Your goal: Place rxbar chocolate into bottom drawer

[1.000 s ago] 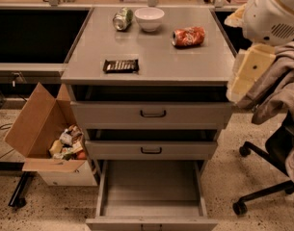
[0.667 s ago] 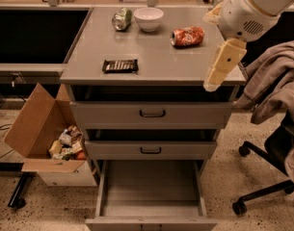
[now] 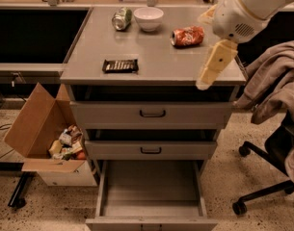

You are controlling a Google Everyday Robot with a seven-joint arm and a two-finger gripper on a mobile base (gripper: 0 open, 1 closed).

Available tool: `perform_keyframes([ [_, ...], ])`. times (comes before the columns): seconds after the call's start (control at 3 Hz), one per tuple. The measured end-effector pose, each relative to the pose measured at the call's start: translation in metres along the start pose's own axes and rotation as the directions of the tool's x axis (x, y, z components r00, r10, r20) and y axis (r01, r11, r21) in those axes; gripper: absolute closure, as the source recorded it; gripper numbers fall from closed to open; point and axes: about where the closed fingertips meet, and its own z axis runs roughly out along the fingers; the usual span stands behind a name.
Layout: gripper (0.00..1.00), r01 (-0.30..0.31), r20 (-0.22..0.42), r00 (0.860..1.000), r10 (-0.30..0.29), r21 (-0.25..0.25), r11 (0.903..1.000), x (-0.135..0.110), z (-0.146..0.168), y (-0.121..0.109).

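Observation:
The rxbar chocolate is a dark flat bar with pale stripes. It lies on the grey cabinet top, left of centre near the front edge. The bottom drawer is pulled out at the foot of the cabinet, and its plain grey inside holds nothing. My gripper hangs from the white arm at the cabinet top's front right corner, pointing down and left. It is well to the right of the bar and holds nothing that I can see.
A green can, a white bowl and a crushed orange can stand at the back of the top. The two upper drawers are slightly ajar. A cardboard box of snacks is on the left. An office chair with cloth is on the right.
My arm has swung left, from beside the chair to over the cabinet's front right corner. The bar and the drawers have not moved.

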Motion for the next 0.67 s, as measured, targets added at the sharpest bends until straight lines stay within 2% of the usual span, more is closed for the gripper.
perform_keyframes([
  [0.33, 0.0, 0.004, 0.162, 0.987, -0.003, -0.01, 0.9999, -0.034, 0.058, -0.041],
  [0.67, 0.0, 0.0, 0.25, 0.968, 0.008, -0.034, 0.9994, -0.053, 0.091, -0.061],
])
